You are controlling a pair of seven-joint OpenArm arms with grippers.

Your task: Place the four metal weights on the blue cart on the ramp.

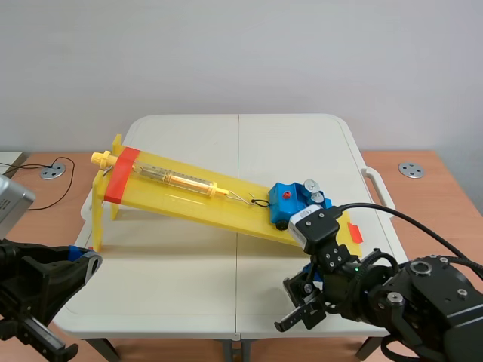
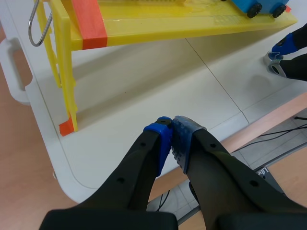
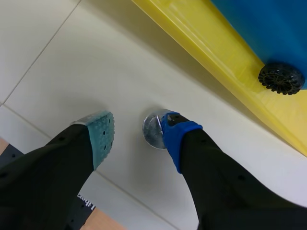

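Now: right tool (image 3: 138, 129) released, jaws spread astride one metal weight (image 3: 153, 133) on the desk (image 3: 72, 72) near its front edge, the weight off-centre between the jaws. Small, dense, smooth; likely slippery, so pinch across its round side. Left tool (image 2: 171, 128) clenched on nothing by the near-left corner. Farther off, blue cart (image 1: 289, 200) on the ramp (image 1: 189, 197) carries three loaded weights (image 1: 310, 185).

Left hand (image 2: 171, 125) pinched, right hand (image 3: 138, 127) spread

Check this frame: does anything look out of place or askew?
One metal weight lies on the table beside the ramp, off the blue cart, hard against one pad of the open right gripper rather than centred.
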